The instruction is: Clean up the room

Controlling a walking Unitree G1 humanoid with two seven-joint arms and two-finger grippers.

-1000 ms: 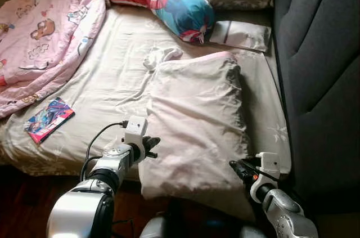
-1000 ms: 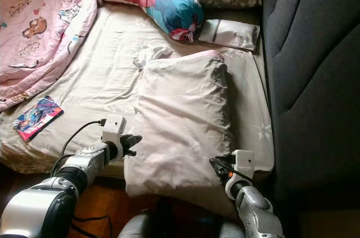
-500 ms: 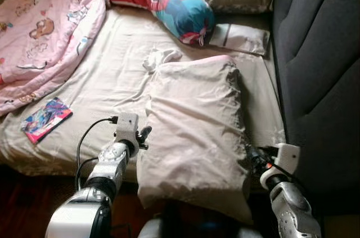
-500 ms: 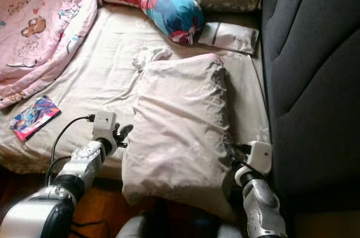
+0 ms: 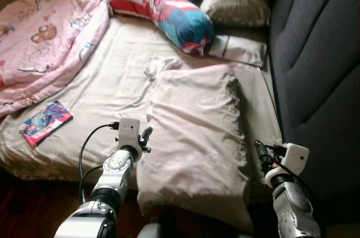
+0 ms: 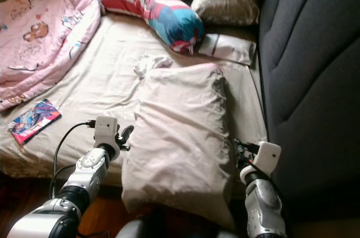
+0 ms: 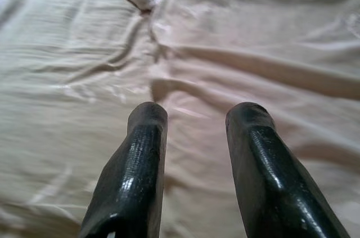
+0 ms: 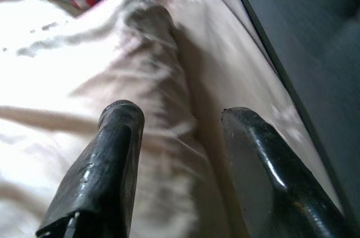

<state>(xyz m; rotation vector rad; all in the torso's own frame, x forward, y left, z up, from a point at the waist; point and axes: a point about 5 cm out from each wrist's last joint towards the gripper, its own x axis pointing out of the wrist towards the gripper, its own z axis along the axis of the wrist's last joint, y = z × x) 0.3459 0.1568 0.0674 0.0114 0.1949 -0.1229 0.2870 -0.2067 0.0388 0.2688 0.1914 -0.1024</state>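
A pale pillow (image 5: 197,137) is flanked by the released left pincer (image 7: 194,117) and released right pincer (image 8: 177,117), its near edge hanging over the bed's edge

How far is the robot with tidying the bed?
Little looks done. In hand: the left gripper and right gripper, both open, flank the big pillow, not gripping it. Left: the pink blanket lies crumpled, and the book is on the sheet.

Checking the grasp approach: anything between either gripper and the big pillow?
Nothing visible. The left gripper sits open at the pillow's left edge, and the right gripper sits open at its right edge beside the dark headboard. Mostly bare sheet lies around them.
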